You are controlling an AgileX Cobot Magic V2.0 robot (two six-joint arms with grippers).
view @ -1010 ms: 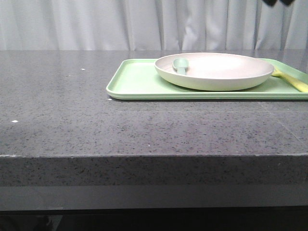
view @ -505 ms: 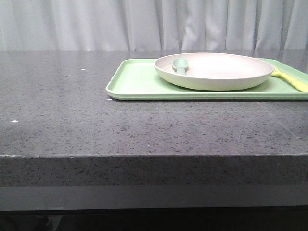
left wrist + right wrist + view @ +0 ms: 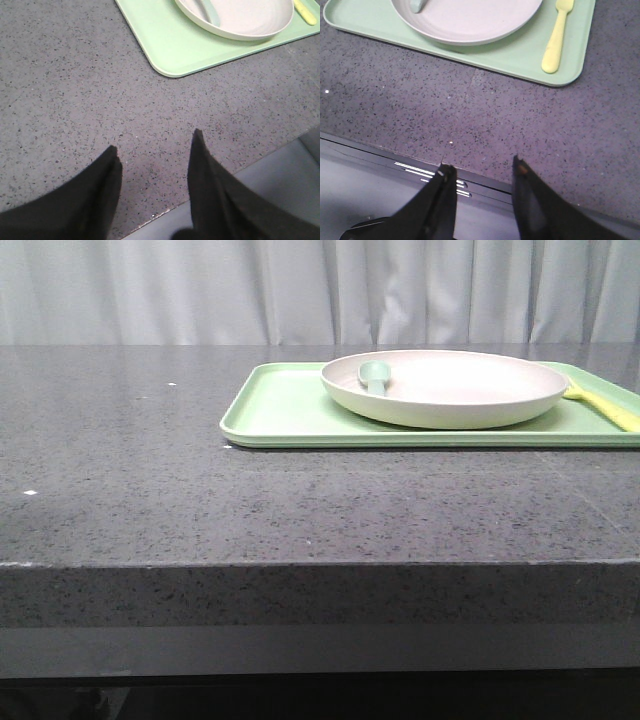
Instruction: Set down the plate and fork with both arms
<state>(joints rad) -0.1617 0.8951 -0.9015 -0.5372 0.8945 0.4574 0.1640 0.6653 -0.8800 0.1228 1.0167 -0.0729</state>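
Observation:
The cream plate point(image 3: 445, 387) lies on the light-green tray point(image 3: 285, 410) at the back right of the table, and shows in the left wrist view point(image 3: 240, 17) and the right wrist view point(image 3: 467, 17). The pale-yellow fork point(image 3: 605, 405) lies on the tray to the right of the plate, also seen in the right wrist view point(image 3: 556, 40) and the left wrist view point(image 3: 305, 11). A teal-grey spoon point(image 3: 375, 375) rests in the plate. My left gripper point(image 3: 155, 140) and right gripper point(image 3: 482, 165) are open and empty, above the table's front edge, away from the tray. Neither shows in the front view.
The dark speckled stone table point(image 3: 150, 470) spreads to the left of and in front of the tray. Its front edge point(image 3: 420, 162) runs under my right gripper. A grey curtain point(image 3: 200, 290) hangs behind.
A dark object at the top right corner of the front view one second ago has gone out of view. The plate, fork, spoon and tray have not moved.

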